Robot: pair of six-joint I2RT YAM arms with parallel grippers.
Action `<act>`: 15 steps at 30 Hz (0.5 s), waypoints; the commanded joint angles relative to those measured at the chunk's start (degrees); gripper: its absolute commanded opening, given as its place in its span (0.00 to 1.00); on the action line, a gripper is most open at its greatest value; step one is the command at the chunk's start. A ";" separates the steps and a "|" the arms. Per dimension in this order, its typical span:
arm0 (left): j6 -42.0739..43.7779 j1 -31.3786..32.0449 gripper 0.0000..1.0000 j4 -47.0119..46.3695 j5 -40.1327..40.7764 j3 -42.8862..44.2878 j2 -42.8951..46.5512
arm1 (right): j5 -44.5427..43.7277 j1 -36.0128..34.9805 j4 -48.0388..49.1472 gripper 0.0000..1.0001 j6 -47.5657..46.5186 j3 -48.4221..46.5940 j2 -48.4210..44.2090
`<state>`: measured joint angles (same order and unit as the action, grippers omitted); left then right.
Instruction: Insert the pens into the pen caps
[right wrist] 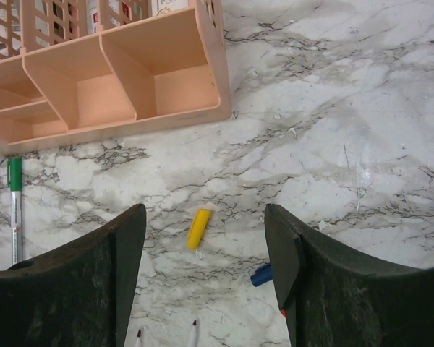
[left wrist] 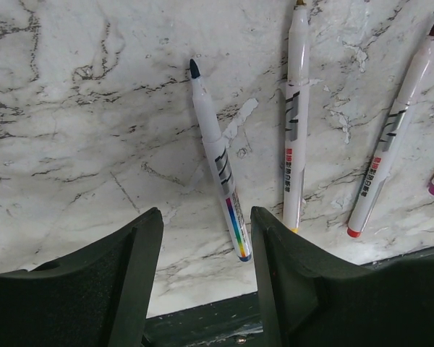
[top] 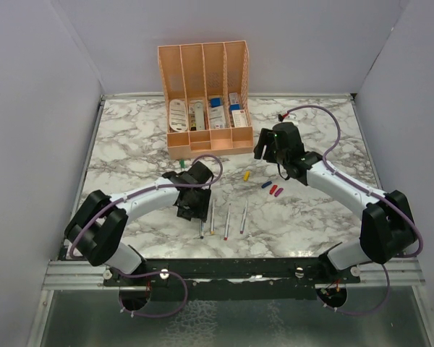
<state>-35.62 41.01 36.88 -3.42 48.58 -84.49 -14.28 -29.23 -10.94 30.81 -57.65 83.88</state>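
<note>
Both jaws open, empty.

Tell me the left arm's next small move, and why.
Probably lower the left gripper straight down and close it on the blue-tipped pen. Its jaws stand open and empty above the marble table, and that pen's lower end already lies flat in the gap between them, so it looks like the easiest one to pick up.

Right pincer (right wrist: 202, 211) hung open and empty over marble table (right wrist: 347, 108). Yellow cap (right wrist: 199, 228) lay between its fingers. Blue cap (right wrist: 260, 275) sat by the right finger, partly hidden. Peach organiser (right wrist: 116, 94) top left. Green-ended pen (right wrist: 14, 206) at left edge.
</note>
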 commanded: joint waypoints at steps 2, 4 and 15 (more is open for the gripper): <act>0.59 0.94 0.55 0.57 1.76 1.87 -2.40 | -0.39 -0.12 -0.05 0.66 0.01 -1.28 -0.83; 0.52 1.02 0.55 0.56 2.68 1.92 -3.14 | -0.24 -0.12 -0.05 0.66 -0.11 -1.40 -0.98; 0.07 2.05 0.53 0.65 7.75 0.85 -5.89 | 0.35 -0.12 0.61 0.66 -0.31 -1.25 -2.09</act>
<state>-35.48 42.59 37.01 -0.10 49.17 -88.29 -14.24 -29.23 -10.92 30.76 -57.67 83.81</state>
